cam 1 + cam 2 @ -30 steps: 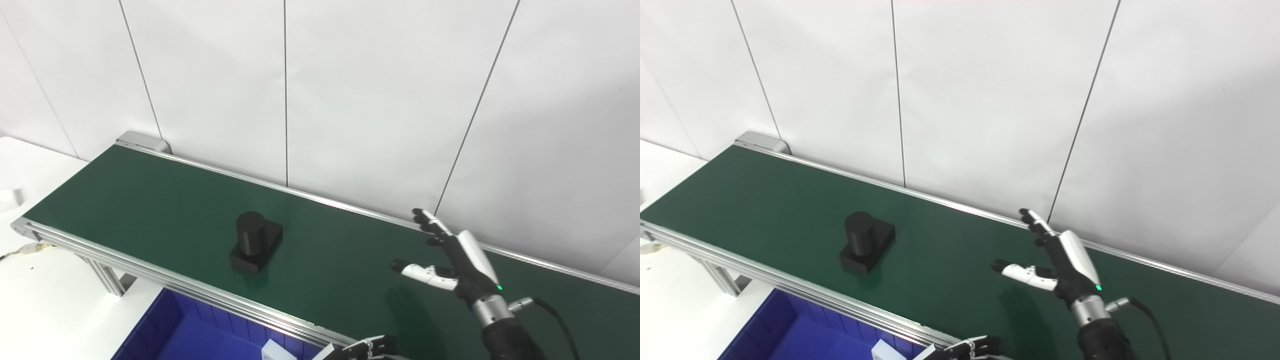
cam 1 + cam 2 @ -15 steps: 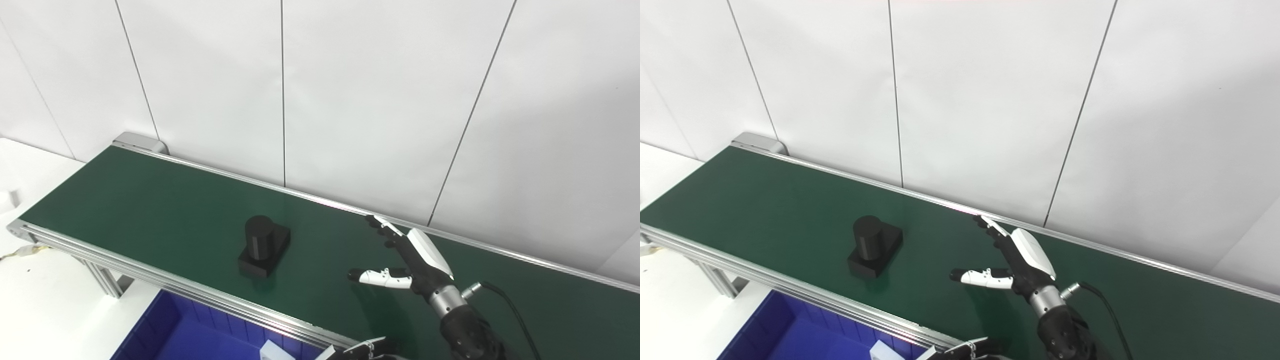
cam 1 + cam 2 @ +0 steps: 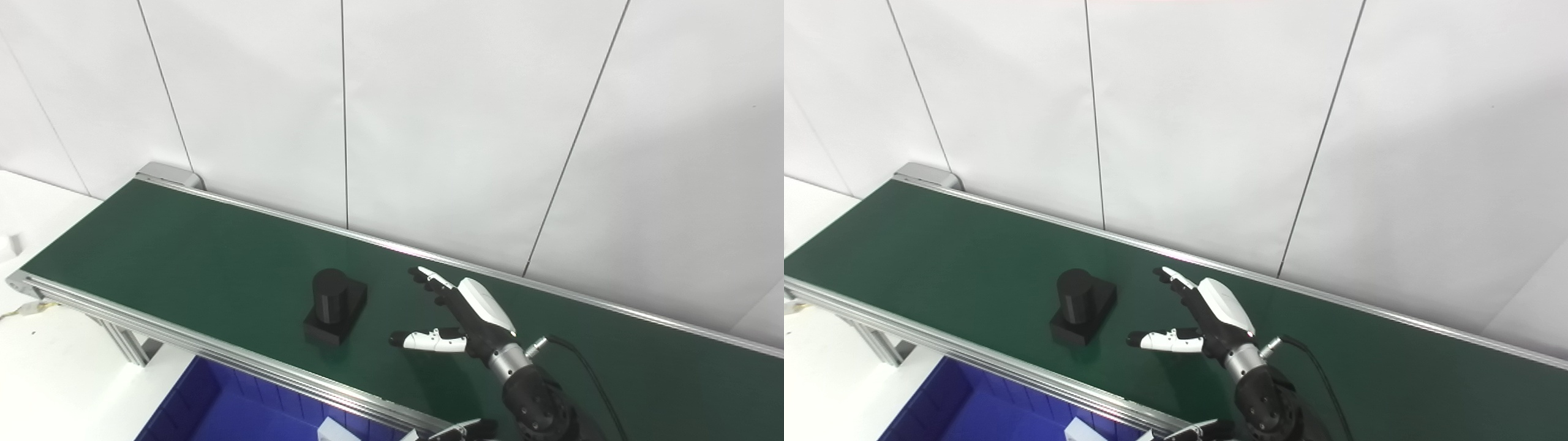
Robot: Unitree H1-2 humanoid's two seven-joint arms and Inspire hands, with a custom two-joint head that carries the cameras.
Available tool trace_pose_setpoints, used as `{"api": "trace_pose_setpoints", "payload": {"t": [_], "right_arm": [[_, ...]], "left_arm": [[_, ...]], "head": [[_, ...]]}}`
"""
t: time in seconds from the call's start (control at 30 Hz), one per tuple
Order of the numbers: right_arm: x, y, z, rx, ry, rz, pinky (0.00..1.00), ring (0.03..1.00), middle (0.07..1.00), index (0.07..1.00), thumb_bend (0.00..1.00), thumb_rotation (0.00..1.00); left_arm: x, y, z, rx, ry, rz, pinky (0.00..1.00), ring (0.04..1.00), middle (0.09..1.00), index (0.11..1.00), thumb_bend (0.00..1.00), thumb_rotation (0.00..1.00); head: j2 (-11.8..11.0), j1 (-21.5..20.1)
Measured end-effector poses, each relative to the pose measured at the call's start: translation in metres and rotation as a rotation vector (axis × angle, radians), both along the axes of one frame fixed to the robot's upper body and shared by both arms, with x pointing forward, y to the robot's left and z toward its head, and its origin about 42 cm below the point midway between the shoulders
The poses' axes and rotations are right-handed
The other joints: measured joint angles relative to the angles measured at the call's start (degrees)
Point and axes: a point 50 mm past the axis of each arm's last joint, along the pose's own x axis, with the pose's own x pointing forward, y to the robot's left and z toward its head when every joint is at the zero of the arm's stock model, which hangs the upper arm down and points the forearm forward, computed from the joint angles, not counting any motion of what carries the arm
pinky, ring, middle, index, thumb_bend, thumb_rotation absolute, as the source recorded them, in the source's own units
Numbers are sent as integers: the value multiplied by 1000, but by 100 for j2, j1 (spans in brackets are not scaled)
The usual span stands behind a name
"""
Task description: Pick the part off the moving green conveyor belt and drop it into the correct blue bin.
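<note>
A black part (image 3: 334, 306), a short cylinder on a square base, rides on the green conveyor belt (image 3: 184, 251) left of centre. My right hand (image 3: 459, 315) hovers over the belt just right of the part, open, fingers and thumb spread toward it, holding nothing. There is a small gap between them. Only the fingertips of my left hand (image 3: 459, 430) show at the bottom edge below the belt; I cannot see how they stand. A blue bin (image 3: 214, 410) sits below the belt's near rail.
A white wall with panel seams stands right behind the belt. The belt's aluminium near rail (image 3: 184, 340) and its leg (image 3: 122, 343) stand at left. A white table (image 3: 55, 373) lies at lower left. A white piece (image 3: 331, 430) lies in the bin.
My right hand has swept left over the belt toward the part, staying open. The part has drifted right along the belt. The left fingertips have sunk lower at the frame edge.
</note>
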Motion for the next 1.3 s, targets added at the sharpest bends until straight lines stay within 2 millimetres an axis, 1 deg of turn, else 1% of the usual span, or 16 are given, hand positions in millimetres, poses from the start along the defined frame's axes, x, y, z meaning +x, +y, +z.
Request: {"api": "trace_pose_setpoints", "payload": {"t": [0.27,0.5,0.57,0.63,0.77,0.9,1.0,1.1,1.3], "right_arm": [[-3,14,-13,-6,30,21,791,883,902,912,835,626],[3,15,-12,-17,19,23,787,880,900,915,839,621],[4,17,-12,-19,18,20,792,881,901,916,839,619],[4,19,-12,-23,22,20,796,883,906,920,840,623],[5,24,-12,-28,24,29,787,876,902,916,839,611],[10,27,-7,-39,17,31,782,873,898,912,844,593],[14,31,-2,-43,7,33,783,874,897,913,843,586],[16,34,-2,-50,7,35,781,872,894,912,846,581],[14,38,-8,-70,24,35,766,861,888,910,836,560]], "left_arm": [[1,-5,5,14,11,2,830,903,939,907,990,392],[-1,-7,5,14,17,3,804,880,930,908,975,366],[-1,-7,5,12,18,4,785,865,919,908,973,364],[-2,-8,5,10,18,4,726,820,886,902,980,379],[-2,-9,8,37,12,8,689,790,864,897,997,409],[-1,-11,10,65,9,10,667,780,854,895,1000,412],[-2,-14,10,87,13,6,673,795,866,904,1000,418],[-2,-15,11,89,20,3,682,802,873,910,995,397],[-2,-20,14,90,9,1,671,784,852,897,1000,410]], "head": [[35,35],[53,53],[61,70],[62,79],[70,114],[88,141],[97,167],[105,193],[141,229]]}}
